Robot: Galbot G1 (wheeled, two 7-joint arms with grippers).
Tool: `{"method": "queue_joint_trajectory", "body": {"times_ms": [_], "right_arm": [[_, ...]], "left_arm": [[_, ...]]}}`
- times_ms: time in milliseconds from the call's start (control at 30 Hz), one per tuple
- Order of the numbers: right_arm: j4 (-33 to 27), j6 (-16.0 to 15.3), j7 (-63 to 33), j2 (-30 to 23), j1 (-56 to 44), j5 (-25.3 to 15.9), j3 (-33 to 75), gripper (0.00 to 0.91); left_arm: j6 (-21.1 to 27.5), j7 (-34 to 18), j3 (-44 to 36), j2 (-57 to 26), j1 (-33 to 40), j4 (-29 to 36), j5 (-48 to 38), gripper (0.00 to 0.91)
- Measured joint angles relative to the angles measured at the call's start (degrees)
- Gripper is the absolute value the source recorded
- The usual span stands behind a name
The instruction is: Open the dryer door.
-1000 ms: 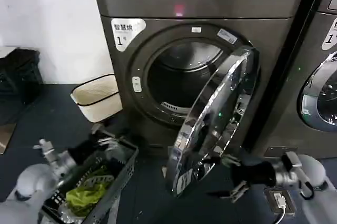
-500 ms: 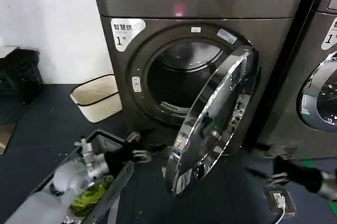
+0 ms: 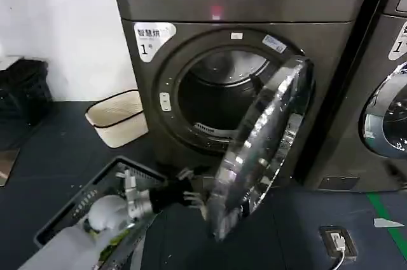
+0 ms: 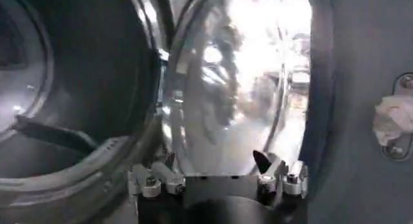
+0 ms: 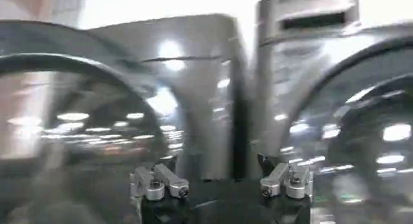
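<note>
The dryer (image 3: 241, 73) stands at the far middle of the scene, its round drum mouth uncovered; the dryer door (image 3: 264, 146) hangs swung out toward the near right, hinged on its right side, its chrome ring edge-on and tilted, with its free lower edge nearest the robot; dark floor (image 3: 305, 232) lies bare to the near right of the door, with a small floor socket (image 3: 337, 243) there; a second machine (image 3: 385, 92) closes off the far right; a cream bin (image 3: 117, 117) sits against the wall at far left, and a grey basket (image 3: 82, 209) lies near left under the left arm. The left gripper (image 3: 197, 194) reaches in at the door's lower free edge, fingers spread apart, holding nothing; whether they touch the ring cannot be told. The right gripper (image 5: 219, 173) has its fingers spread apart and empty, facing the two machines.
</note>
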State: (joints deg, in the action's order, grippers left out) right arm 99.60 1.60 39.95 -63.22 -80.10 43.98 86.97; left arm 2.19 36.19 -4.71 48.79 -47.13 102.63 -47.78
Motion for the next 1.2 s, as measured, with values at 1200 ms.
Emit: {"method": "queue_joint_trajectory", "body": {"times_ms": [1200], "right_arm": [[-0.44, -12.82, -27.02, 2.50, -10.40, -16.18, 31.22, 0.907]], "left_arm": [[-4.78, -6.18, -32.35, 22.56, 24.19, -15.37, 1.01, 0.907]]}}
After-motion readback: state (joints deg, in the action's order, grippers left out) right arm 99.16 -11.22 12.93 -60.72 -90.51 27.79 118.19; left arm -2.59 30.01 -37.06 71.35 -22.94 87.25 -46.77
